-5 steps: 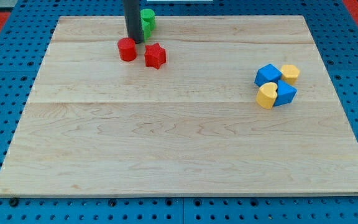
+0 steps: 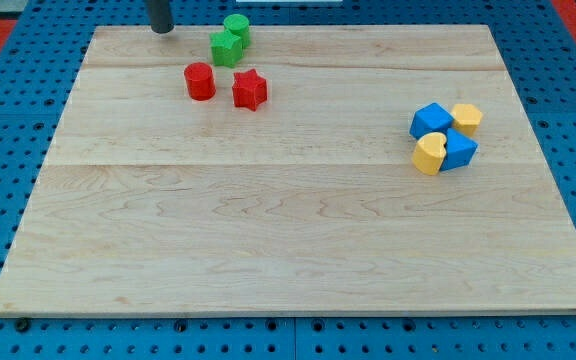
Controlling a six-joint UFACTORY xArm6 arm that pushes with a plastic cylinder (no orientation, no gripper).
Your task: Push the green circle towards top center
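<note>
Wooden surface (image 2: 268,230) carries all blocks. My tip (image 2: 160,30) rests at the upper left, touching nothing; no hand is fitted. To its right sit the green circle (image 2: 236,27) and another green block (image 2: 225,47), touching. Below: red cylinder (image 2: 200,81), red star (image 2: 250,89).

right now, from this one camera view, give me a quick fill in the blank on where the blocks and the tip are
1. My tip sits to the view's ____ of the green circle.
2. The red star lies beside a red ____.
3. The two blue blocks cluster with two ____ blocks at the view's right.
4. A second ____ block touches the green circle.

Missing words: left; cylinder; yellow; green
</note>
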